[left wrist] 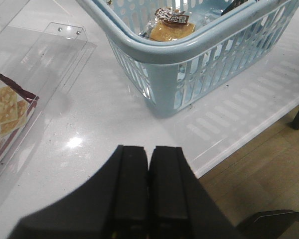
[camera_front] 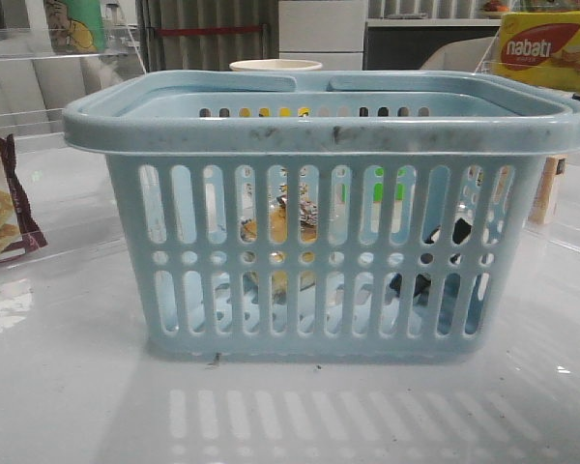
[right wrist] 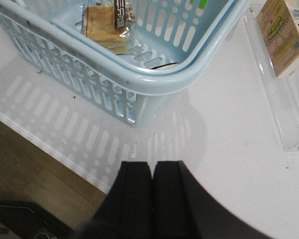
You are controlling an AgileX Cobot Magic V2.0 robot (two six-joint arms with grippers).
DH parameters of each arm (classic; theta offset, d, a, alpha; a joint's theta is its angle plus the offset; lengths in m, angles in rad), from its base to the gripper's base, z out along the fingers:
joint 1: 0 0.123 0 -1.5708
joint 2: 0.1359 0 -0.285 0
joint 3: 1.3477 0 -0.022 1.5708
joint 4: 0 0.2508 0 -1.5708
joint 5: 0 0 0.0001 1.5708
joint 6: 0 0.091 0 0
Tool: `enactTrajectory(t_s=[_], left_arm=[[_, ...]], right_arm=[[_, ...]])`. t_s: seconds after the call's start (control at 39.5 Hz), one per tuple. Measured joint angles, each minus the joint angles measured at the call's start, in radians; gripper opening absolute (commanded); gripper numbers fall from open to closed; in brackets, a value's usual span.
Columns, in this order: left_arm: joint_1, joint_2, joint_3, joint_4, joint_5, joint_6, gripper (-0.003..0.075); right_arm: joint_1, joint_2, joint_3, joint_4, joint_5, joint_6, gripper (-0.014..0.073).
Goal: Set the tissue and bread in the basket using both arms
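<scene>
Resting inside basket (camera_front: 329, 130): bread (left wrist: 172, 29) on floor, tissue (camera_front: 443, 240) dark behind slots toward right side. Left gripper (left wrist: 149, 158) and right gripper (right wrist: 153, 172) fingers together, empty, outside basket. Task looks finished; keep arms clear of rim.

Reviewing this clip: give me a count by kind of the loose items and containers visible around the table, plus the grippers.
Basket: 1
Bread in the basket: 1
Tissue pack, dark shape in the basket behind the slots: 1
Cracker bag beside the basket: 1
Small carton on the other side: 1
Grippers, left and right, both closed and empty: 2
Total: 7
</scene>
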Motion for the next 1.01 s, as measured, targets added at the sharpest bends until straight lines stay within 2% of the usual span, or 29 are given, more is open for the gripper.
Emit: enactTrajectory(t_s=[0.73,0.88,1.01], left_arm=[[0.003,-0.022,0.002,0.0,0.0,-0.003,0.0091],[0.091,-0.105,0.023,0.002,-0.056,-0.003,0.0091],[0.213,-0.219,0.113,0.003,-0.215,-0.003,0.0091]], right_arm=[[0.0,0.0,0.0,-0.002,0.007,0.0,0.0056],[0.0,0.0,0.0,-0.002,0.008,0.0,0.0056],[0.0,0.0,0.0,-0.002,0.009,0.0,0.0056]])
